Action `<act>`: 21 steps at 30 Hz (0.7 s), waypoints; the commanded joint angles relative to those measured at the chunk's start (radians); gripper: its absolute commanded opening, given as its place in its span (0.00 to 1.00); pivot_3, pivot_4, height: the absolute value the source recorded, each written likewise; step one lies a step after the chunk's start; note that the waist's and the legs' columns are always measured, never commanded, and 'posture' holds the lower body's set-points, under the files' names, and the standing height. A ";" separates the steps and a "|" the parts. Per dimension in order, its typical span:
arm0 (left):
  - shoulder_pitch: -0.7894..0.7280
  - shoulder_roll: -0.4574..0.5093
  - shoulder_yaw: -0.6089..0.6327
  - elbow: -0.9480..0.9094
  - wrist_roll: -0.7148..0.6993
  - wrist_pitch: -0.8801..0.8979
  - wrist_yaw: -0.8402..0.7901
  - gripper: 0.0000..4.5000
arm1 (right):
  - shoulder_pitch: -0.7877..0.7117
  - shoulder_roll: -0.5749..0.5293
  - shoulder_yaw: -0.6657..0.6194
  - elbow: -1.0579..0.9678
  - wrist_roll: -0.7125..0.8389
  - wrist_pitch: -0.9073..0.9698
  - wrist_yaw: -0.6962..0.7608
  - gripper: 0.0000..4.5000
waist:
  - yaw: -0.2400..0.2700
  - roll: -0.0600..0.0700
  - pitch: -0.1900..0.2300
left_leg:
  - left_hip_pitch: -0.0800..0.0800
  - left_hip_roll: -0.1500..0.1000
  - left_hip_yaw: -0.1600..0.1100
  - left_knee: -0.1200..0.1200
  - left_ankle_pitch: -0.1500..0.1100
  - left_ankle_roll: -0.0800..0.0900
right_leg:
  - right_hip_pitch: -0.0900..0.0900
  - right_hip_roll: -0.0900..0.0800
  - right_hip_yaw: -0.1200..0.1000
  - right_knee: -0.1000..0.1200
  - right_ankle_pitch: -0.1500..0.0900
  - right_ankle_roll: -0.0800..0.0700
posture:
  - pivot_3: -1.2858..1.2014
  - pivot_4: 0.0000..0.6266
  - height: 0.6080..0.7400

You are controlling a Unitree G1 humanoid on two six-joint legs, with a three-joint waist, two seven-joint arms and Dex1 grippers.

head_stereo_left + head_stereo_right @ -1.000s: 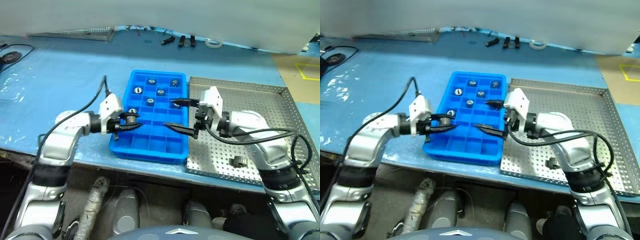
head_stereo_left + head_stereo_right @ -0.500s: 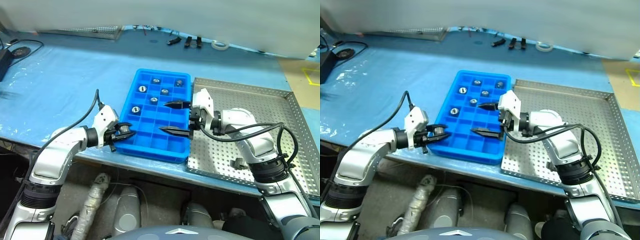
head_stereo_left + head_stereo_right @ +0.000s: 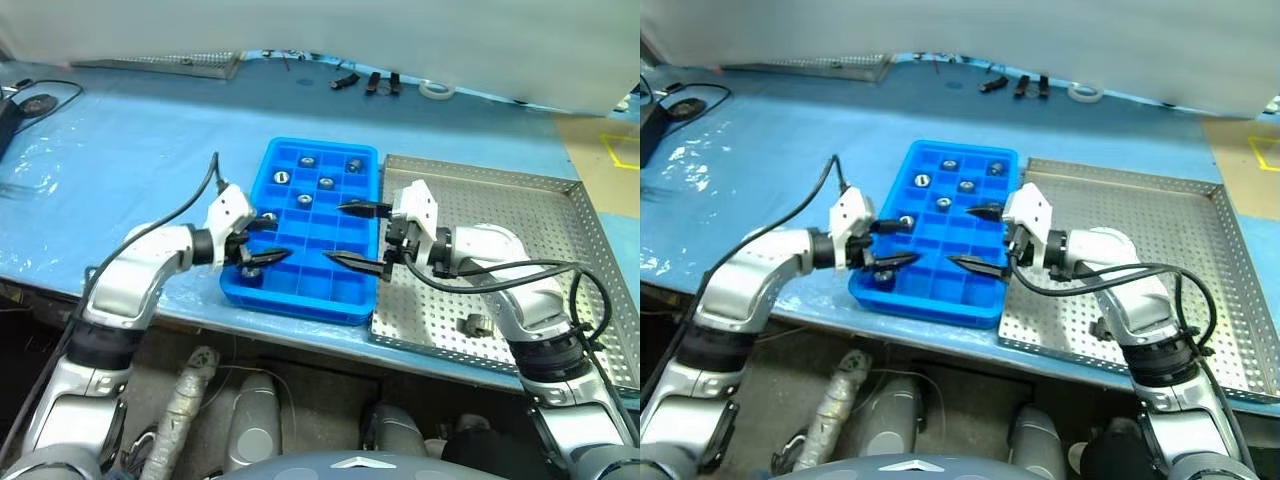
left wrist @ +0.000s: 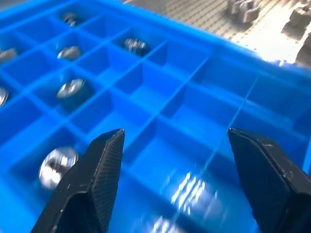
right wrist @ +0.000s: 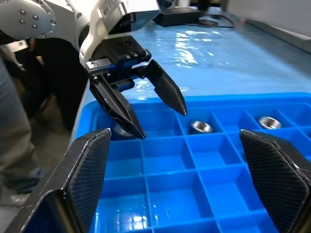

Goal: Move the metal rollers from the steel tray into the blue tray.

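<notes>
The blue tray (image 3: 345, 285) lies mid-table with several metal rollers (image 3: 326, 183) in its far compartments. My left gripper (image 3: 281, 237) hovers open over the tray's near left corner. A roller (image 5: 118, 131) lies in the compartment under its lower finger, and nothing is between the fingers (image 4: 99, 174). My right gripper (image 3: 340, 233) is open and empty over the tray's right side, pointing toward the left one. The steel tray (image 3: 530, 200) sits to the right of the blue tray, with one roller (image 3: 476, 324) near its front edge.
The blue table top ends just in front of both trays. At the far edge lie black tools (image 3: 375, 82) and a tape roll (image 3: 432, 89). Another perforated metal tray (image 3: 165, 62) sits at the back left. A black cable (image 3: 25, 100) lies at the far left.
My left gripper, shut on a roller before, opened over the blue tray's near left corner. The roller now lies in a compartment. The right gripper stayed open in place.
</notes>
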 commanded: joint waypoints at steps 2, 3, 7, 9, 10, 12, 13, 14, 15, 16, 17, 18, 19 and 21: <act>-0.146 -0.077 -0.098 0.185 0.034 -0.123 -0.094 0.79 | 0.083 -0.041 -0.126 -0.146 0.027 0.051 -0.092 1.00 | -0.015 0.000 0.000 | 0.000 -0.001 0.000 0.000 0.000 0.000 | 0.000 0.000 0.000 0.000 0.000 0.000 | 0.48 0.24 1.00; -0.163 -0.088 -0.107 0.215 0.039 -0.144 -0.107 0.79 | 0.094 -0.044 -0.136 -0.163 0.029 0.061 -0.106 1.00 | -0.023 0.000 0.000 | 0.000 -0.002 0.000 0.001 0.000 0.000 | 0.000 0.000 0.001 0.000 0.000 0.000 | 0.47 0.24 1.00; -0.316 -0.228 -0.194 0.460 0.090 -0.285 -0.198 0.79 | 0.259 -0.068 -0.277 -0.313 0.035 0.121 -0.205 1.00 | -0.053 0.000 0.000 | 0.000 -0.002 0.001 0.001 0.000 0.001 | 0.000 0.000 0.002 0.000 0.000 0.000 | 0.39 0.24 1.00; -0.379 -0.294 -0.229 0.592 0.132 -0.363 -0.224 0.79 | 0.348 -0.064 -0.342 -0.390 0.037 0.144 -0.253 1.00 | -0.070 0.000 0.000 | 0.000 -0.002 0.001 0.001 0.000 0.002 | 0.000 0.000 0.002 0.000 0.000 0.000 | 0.36 0.24 1.00; -0.402 -0.316 -0.240 0.646 0.150 -0.395 -0.235 0.79 | 0.380 -0.062 -0.362 -0.421 0.038 0.154 -0.274 1.00 | -0.081 0.000 0.000 | 0.000 -0.002 0.002 0.001 -0.001 0.003 | 0.000 0.000 0.003 -0.001 0.000 0.000 | 0.34 0.24 1.00; -0.453 -0.382 -0.256 0.761 0.170 -0.462 -0.279 0.79 | 0.472 -0.040 -0.430 -0.510 0.038 0.181 -0.334 1.00 | -0.110 0.000 -0.001 | 0.000 -0.002 0.003 0.002 -0.002 0.004 | 0.001 0.000 0.004 -0.003 0.001 0.001 | 0.31 0.24 1.00; -0.474 -0.410 -0.260 0.808 0.178 -0.491 -0.297 0.79 | 0.513 -0.027 -0.459 -0.551 0.040 0.194 -0.362 1.00 | -0.128 0.000 -0.001 | 0.000 -0.003 0.003 0.002 -0.003 0.007 | 0.001 0.000 0.005 -0.004 0.001 0.001 | 0.28 0.24 1.00; -0.496 -0.442 -0.268 0.862 0.194 -0.527 -0.309 0.79 | 0.560 -0.011 -0.489 -0.596 0.041 0.206 -0.390 1.00 | -0.142 0.000 -0.001 | 0.000 -0.003 0.004 0.002 -0.004 0.009 | 0.001 0.000 0.005 -0.005 0.001 0.002 | 0.28 0.24 1.00; -0.515 -0.467 -0.272 0.909 0.209 -0.557 -0.316 0.79 | 0.598 0.005 -0.512 -0.634 0.044 0.217 -0.413 1.00 | -0.155 0.000 -0.001 | 0.000 -0.003 0.004 0.002 -0.006 0.011 | 0.001 0.000 0.006 -0.006 0.001 0.002 | 0.27 0.24 1.00; -0.529 -0.488 -0.273 0.951 0.222 -0.587 -0.323 0.79 | 0.635 0.024 -0.530 -0.671 0.048 0.226 -0.436 1.00 | -0.169 0.000 -0.001 | 0.000 -0.003 0.004 0.002 -0.006 0.012 | 0.001 0.000 0.006 -0.006 0.001 0.002 | 0.25 0.24 1.00; -0.545 -0.514 -0.276 0.993 0.234 -0.612 -0.334 0.79 | 0.685 0.038 -0.545 -0.697 0.055 0.215 -0.462 1.00 | -0.186 0.000 -0.001 | 0.000 -0.003 0.005 0.003 -0.007 0.012 | 0.001 0.000 0.007 -0.007 0.001 0.002 | 0.24 0.24 1.00; -0.558 -0.534 -0.277 1.028 0.244 -0.633 -0.345 0.79 | 0.733 0.043 -0.550 -0.710 0.065 0.190 -0.485 1.00 | -0.197 0.000 -0.002 | 0.001 -0.003 0.006 0.003 -0.007 0.013 | 0.000 0.000 0.007 -0.007 0.001 0.002 | 0.23 0.24 1.00; -0.570 -0.552 -0.276 1.059 0.255 -0.655 -0.352 0.79 | 0.776 0.045 -0.554 -0.716 0.077 0.162 -0.506 1.00 | -0.208 0.000 -0.002 | 0.001 -0.003 0.007 0.003 -0.008 0.014 | 0.000 0.000 0.008 -0.007 0.001 0.003 | 0.23 0.24 1.00; -0.590 -0.587 -0.276 1.117 0.280 -0.692 -0.355 0.79 | 0.882 0.042 -0.547 -0.717 0.098 0.075 -0.557 1.00 | -0.231 0.000 -0.001 | 0.001 -0.003 0.008 0.006 -0.009 0.015 | 0.000 -0.001 0.010 -0.008 0.001 0.004 | 0.21 0.24 1.00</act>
